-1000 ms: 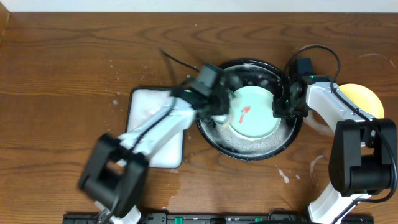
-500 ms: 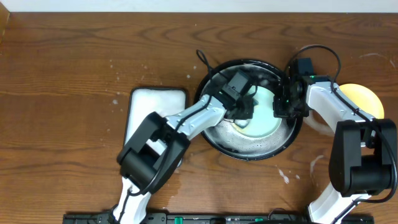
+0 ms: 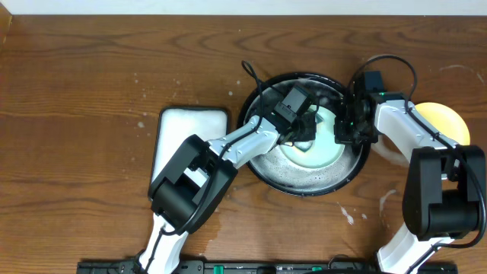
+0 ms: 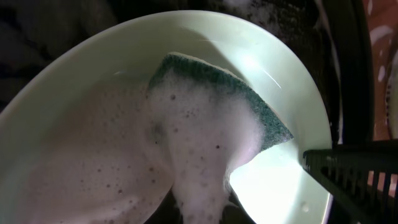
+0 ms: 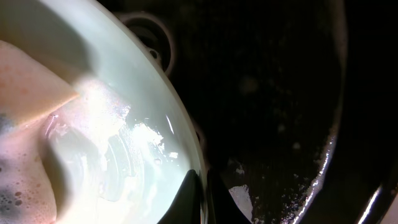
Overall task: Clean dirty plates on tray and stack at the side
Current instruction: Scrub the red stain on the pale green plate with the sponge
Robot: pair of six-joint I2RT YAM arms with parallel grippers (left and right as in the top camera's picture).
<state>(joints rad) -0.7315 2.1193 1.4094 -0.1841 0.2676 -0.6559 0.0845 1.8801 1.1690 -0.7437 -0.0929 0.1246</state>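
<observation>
In the black tray (image 3: 304,190) near the table's (image 3: 91,84) middle, the right gripper (image 3: 345,132) pinches the rim of the mint plate (image 3: 326,146) to steady it, while the left gripper (image 3: 302,135), clamped on a foamy sponge (image 4: 224,90), presses on the plate's face.

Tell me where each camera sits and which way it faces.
Overhead: above the table, facing straight down; left arm, right arm, black tray.
Left wrist: close over the mint plate, facing the foamy sponge; own fingers unclear.
Right wrist: beside the plate's rim, facing down; tip of the right gripper shows.
Wrist views share plate and sponge.
</observation>
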